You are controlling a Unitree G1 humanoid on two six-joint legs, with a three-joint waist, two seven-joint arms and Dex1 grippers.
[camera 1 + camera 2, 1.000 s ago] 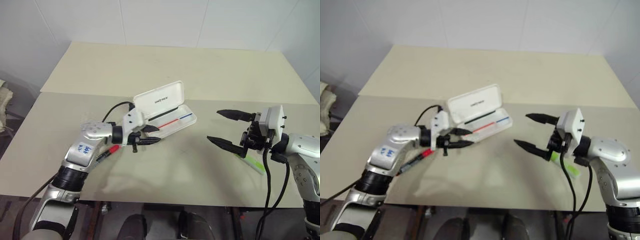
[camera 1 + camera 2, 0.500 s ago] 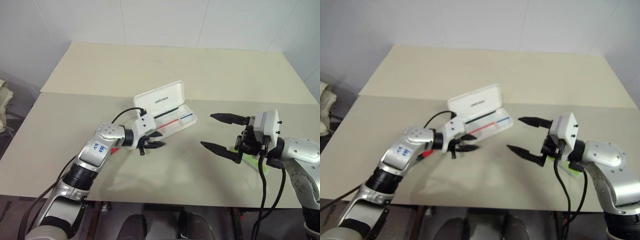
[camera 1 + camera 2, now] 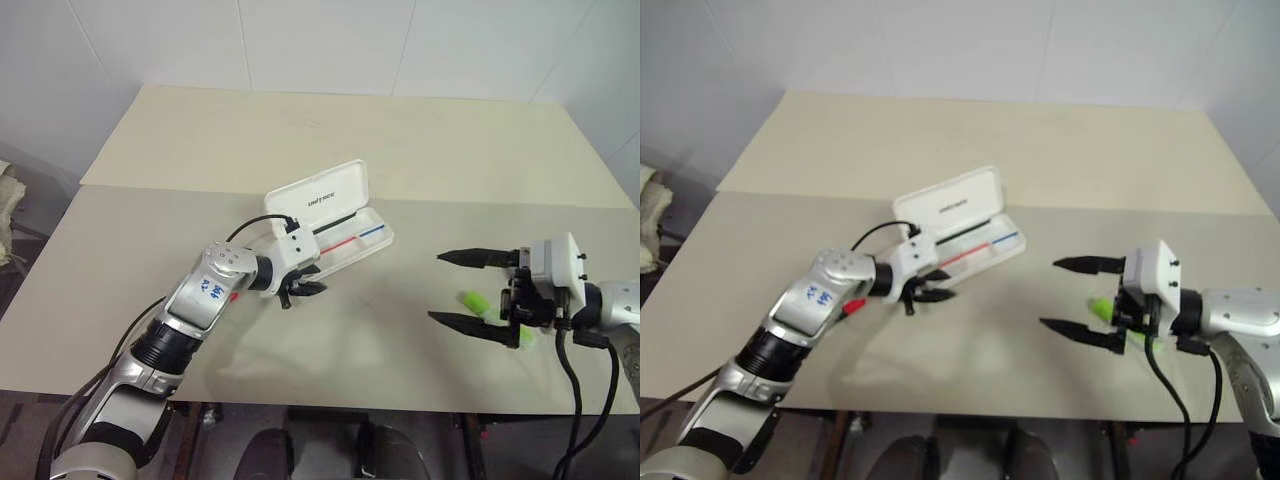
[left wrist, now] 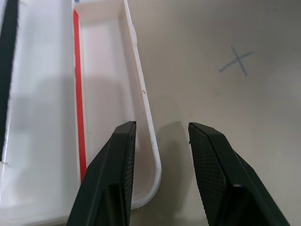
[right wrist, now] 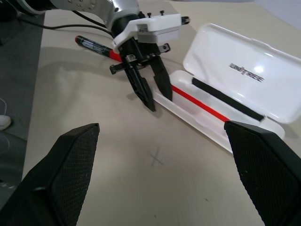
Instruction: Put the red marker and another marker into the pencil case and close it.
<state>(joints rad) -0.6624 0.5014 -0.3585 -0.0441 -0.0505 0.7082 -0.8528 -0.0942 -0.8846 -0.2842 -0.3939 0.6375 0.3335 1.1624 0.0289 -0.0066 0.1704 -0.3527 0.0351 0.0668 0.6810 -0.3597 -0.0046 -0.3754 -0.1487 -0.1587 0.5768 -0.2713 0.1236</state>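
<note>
With the pencil case [image 3: 335, 218] open, neither marker is packed: the red marker [image 5: 96, 47] is left behind the empty, part-open left end effector [image 3: 306, 279], the green highlighter [image 3: 490, 309] beneath the wide-open, empty right end effector [image 3: 470, 291].

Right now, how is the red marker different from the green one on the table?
The red marker has a black barrel and a red cap; the green marker is lime green all over. The red marker lies behind the left gripper, near the open pencil case; the green marker lies by the right gripper. Both rest on the table, outside the case, and neither is gripped.
</note>
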